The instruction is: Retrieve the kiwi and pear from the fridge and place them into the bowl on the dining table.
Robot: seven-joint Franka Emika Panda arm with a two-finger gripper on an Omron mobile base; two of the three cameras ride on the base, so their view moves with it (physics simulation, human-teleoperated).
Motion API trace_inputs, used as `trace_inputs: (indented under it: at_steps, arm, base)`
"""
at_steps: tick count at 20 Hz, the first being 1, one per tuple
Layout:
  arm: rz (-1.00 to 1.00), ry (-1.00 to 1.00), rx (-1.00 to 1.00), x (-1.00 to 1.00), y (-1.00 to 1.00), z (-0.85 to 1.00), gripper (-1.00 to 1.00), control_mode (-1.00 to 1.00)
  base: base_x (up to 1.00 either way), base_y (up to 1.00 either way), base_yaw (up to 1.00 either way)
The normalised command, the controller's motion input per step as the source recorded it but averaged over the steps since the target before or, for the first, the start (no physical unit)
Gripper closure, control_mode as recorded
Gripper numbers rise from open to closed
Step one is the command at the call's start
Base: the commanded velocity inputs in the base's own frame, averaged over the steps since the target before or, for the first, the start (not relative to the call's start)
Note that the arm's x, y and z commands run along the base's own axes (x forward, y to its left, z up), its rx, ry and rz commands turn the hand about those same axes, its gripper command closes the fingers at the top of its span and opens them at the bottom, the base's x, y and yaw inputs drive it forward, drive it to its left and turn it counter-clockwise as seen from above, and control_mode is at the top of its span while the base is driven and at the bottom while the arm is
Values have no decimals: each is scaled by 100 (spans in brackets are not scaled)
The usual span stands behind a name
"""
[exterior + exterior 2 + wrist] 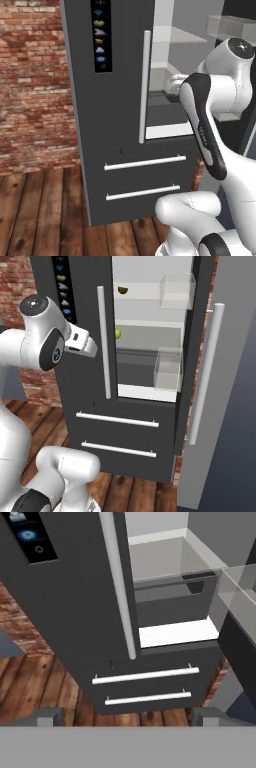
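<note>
The fridge (115,125) (82,391) (75,612) stands before me, its left door shut and its right door swung open. Inside, the dark kiwi (122,290) lies on the upper glass shelf. The yellow-green pear (118,333) sits one shelf lower, partly hidden behind the left door's edge. My gripper (93,349) (129,718) hovers in front of the shut left door, left of the opening and apart from both fruits. Its fingertips (50,717) stand wide apart with nothing between them, so it is open. The bowl and the dining table are out of view.
The open right door (220,406) juts toward me with a long white handle (205,371). Clear bins (167,368) hang at the opening's right side. Two drawers (117,420) with bar handles sit below. A brick wall (30,75) and wooden floor (40,210) lie to the left.
</note>
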Motion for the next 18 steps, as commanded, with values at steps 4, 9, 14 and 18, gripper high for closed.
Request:
trace_inputs:
  at_steps: [4, 9, 14, 18]
  arm:
    - [0, -31, -1, 17, 0, -38, -100, -100]
    - [1, -21, 0, 33, 0, -30, -100, -100]
    - [0, 4, 0, 30, 0, 0, -100, -100]
    - [0, 13, 0, 40, 0, 0, -100, -100]
  base:
    - [0, 0, 0]
    - [0, 0, 0]
    - [0, 0, 0]
    - [0, 0, 0]
